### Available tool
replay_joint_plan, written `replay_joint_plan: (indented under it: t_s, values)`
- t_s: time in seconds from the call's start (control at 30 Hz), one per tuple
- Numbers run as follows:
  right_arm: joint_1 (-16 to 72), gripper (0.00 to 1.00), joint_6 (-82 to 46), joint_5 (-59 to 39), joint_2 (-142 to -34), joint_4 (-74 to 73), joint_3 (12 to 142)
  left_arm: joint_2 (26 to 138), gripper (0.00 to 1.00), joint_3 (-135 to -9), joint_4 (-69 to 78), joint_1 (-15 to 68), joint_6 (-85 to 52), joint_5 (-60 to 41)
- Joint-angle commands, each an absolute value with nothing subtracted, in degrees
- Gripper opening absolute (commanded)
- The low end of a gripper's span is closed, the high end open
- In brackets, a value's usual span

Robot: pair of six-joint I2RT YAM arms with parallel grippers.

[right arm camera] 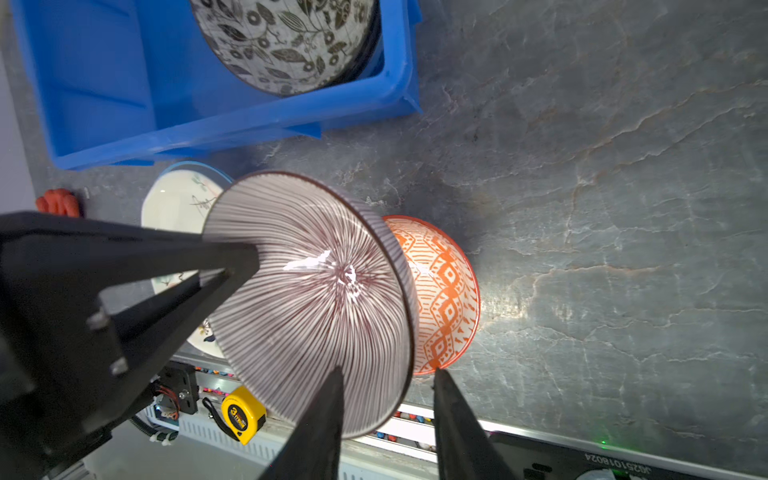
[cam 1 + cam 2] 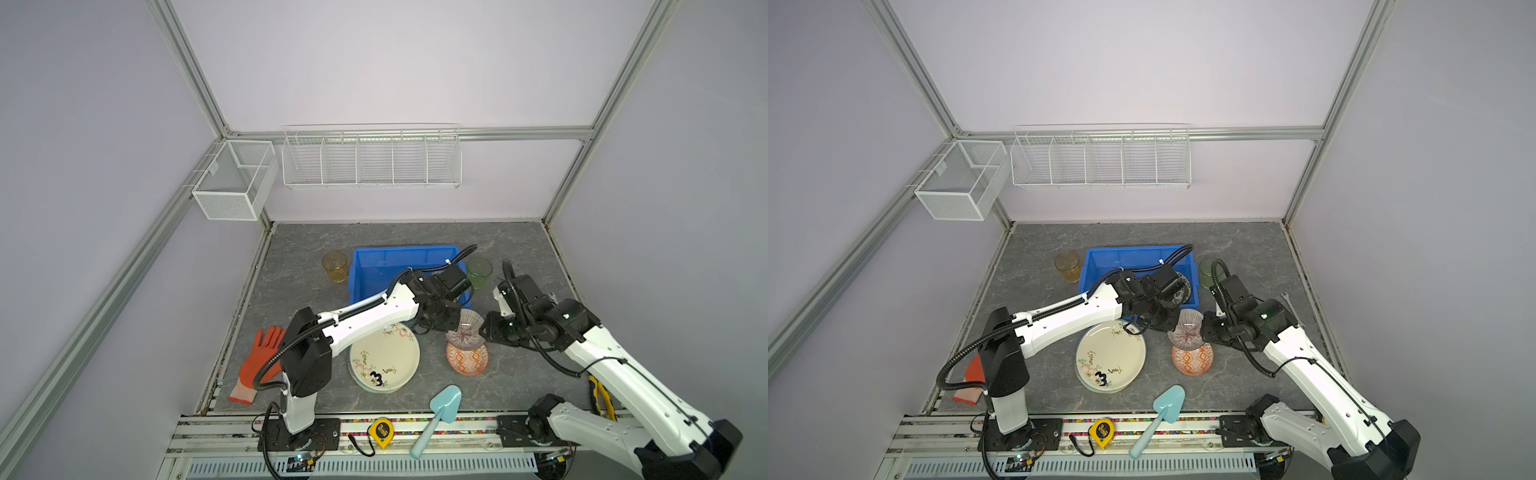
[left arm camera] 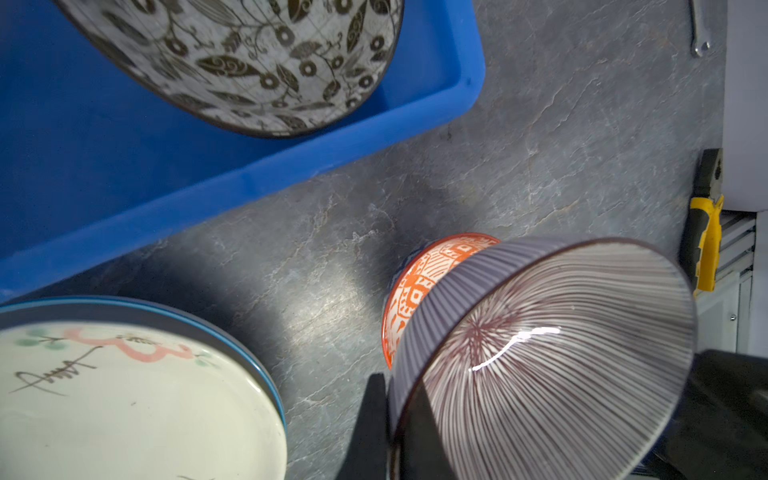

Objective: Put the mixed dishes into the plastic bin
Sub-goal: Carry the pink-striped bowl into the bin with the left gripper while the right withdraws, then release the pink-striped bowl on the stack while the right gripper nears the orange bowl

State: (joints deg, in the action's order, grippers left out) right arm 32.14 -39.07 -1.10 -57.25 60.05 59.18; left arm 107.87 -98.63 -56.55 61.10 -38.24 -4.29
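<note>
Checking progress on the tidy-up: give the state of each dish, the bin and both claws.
Blue bin: on the table, one bowl visible inside.
Leaf-patterned bowl: inside it.
Striped bowl: held tilted, outside it.
Left claw: shut on its rim.
Right claw: open, astride that rim.
Orange bowl: upright on the table.
Plate stack: on the table.
Amber cup: upright on the table.
Green cup: upright on the table.
</note>
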Motion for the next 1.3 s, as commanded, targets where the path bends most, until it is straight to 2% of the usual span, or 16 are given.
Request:
replay_joint_plan:
  t_s: [0.0,0.1,0.13,0.17,0.2,0.5,0.83,1.27]
  values:
    - [32.3,0.62,-40.0,0.5,-54.5,62.8,60.3,108.4,0.0,-103.9,-60.0,58.9,-35.4,-3.0]
    - [32.3,0.72,-40.4,1.8,-52.2,63.7,59.9,108.9,0.0,-107.1,-62.0,56.5,-33.5,-1.7]
    - [32.3,0.84,-40.6,2.1,-51.5,64.1,59.8,109.2,0.0,-108.1,-62.6,55.5,-32.8,-1.4]
    - [32.3,0.91,-40.8,2.2,-51.0,64.5,59.7,109.6,0.0,-109.1,-63.2,54.6,-32.2,-1.3]
    - [32.3,0.88,-41.0,2.4,-50.4,64.8,59.5,110.1,0.0,-110.2,-63.6,53.5,-31.6,-1.2]
    - [32.4,0.88,-44.6,1.4,-45.4,64.6,54.4,118.1,0.0,-119.9,-65.7,47.4,-27.7,-0.3]
    - [32.4,0.88,-47.4,2.1,-42.2,65.4,50.7,128.5,0.0,-131.3,-68.5,46.1,-25.0,-0.7]
    - [32.5,0.88,-49.5,2.0,-40.7,65.2,45.5,133.2,0.0,-132.9,-68.5,45.7,-23.8,-1.1]
